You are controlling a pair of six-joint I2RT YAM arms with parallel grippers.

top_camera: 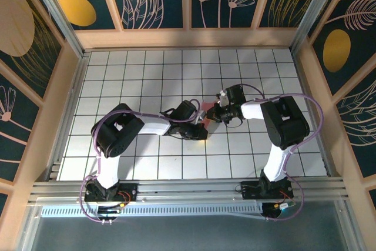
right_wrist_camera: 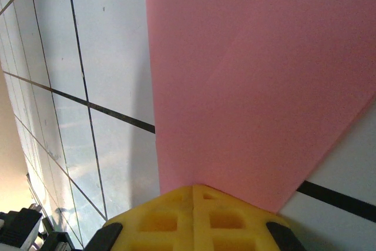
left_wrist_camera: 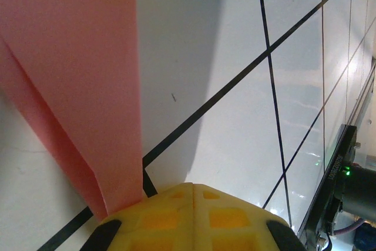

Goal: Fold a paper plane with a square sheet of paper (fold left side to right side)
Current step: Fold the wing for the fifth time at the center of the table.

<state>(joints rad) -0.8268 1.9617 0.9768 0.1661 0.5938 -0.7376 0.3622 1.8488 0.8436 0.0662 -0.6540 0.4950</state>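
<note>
- Left gripper (left_wrist_camera: 194,191): 2 yellow, waffle-moulded fingers (left_wrist_camera: 158,218) are pressed together along 1 seam. The salmon-pink paper (left_wrist_camera: 76,57) tucks in at their left edge, but this claw is not clamped on it.
- From that tip the paper's long axis runs up and away to the left, widening as it goes. It is thin, matte and smooth, and 1 straight crease divides a darker flap from a lighter one.
- Beyond the claw, the paper lies on the glossy white tiles (left_wrist_camera: 235,116) with their black grid lines. It throws a soft grey shadow just to its right.
- Right gripper (right_wrist_camera: 194,189): the same yellow fingers are closed, pressing down on the paper's narrow end.
- Ahead of this claw the paper fans out into a broad, straight-edged panel crossed by 1 faint diagonal crease.
- From above, the paper sits between the 2 claw tips, mid-table.
</note>
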